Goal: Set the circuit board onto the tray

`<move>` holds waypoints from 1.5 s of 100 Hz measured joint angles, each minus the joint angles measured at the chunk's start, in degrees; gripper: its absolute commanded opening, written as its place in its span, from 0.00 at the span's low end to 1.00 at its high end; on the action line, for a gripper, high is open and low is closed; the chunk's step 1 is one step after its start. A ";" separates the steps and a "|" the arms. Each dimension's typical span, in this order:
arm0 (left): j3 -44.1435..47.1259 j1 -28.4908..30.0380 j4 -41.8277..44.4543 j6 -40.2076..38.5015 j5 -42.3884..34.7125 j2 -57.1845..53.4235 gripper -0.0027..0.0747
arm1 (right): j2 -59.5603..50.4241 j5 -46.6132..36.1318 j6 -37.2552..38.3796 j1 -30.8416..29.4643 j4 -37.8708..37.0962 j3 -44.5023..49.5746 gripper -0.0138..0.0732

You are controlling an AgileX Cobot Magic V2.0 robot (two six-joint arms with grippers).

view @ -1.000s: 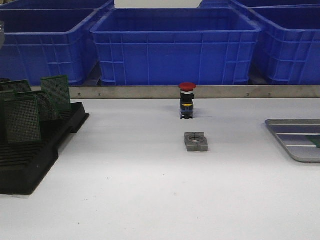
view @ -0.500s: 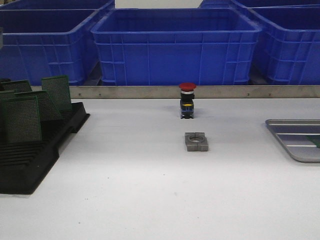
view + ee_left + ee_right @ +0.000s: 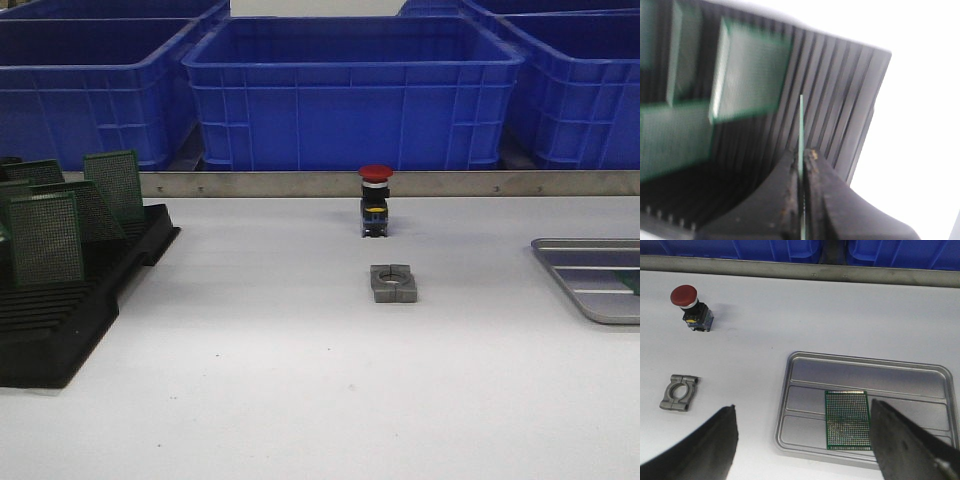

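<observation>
Fingers of our left gripper (image 3: 801,172) pinch a thin green circuit board (image 3: 801,135) edge-on over the black slotted rack (image 3: 840,100) (our right gripper (image 3: 802,440) spreads above the silver ribbed tray (image 3: 805,365)).

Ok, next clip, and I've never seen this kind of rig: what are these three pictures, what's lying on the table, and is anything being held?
This is a two-armed robot at a white table. One picture looks forward over the table; the other two come from cameras on each wrist.

On the table: a black slotted rack with green circuit boards standing in it on the left, a red push button and a grey metal clamp piece in the middle, and a silver tray on the right. Blue bins stand behind.

The left claw is shut on the edge of a thin circuit board, above the rack. The right claw hangs open over the tray, where one board already lies flat.
</observation>
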 measured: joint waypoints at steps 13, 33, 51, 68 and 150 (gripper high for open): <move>-0.26 0.00 -7.68 0.00 2.78 -1.96 0.01 | 0.00 1.06 0.00 1.23 0.00 0.00 0.80; -0.26 -0.75 -18.56 0.96 3.71 -2.37 0.01 | 0.00 3.05 -0.68 7.07 0.00 0.00 0.80; -0.26 -5.77 -24.40 1.33 4.37 -2.24 0.01 | 0.00 4.23 -4.10 14.50 0.45 0.00 0.80; -0.26 -12.73 -29.72 1.47 4.37 -0.43 0.01 | 0.00 5.87 -9.74 20.98 2.88 0.00 0.80; -0.26 -23.53 -35.26 2.93 4.27 1.01 0.01 | 11.55 10.24 -46.38 33.65 28.94 0.00 0.80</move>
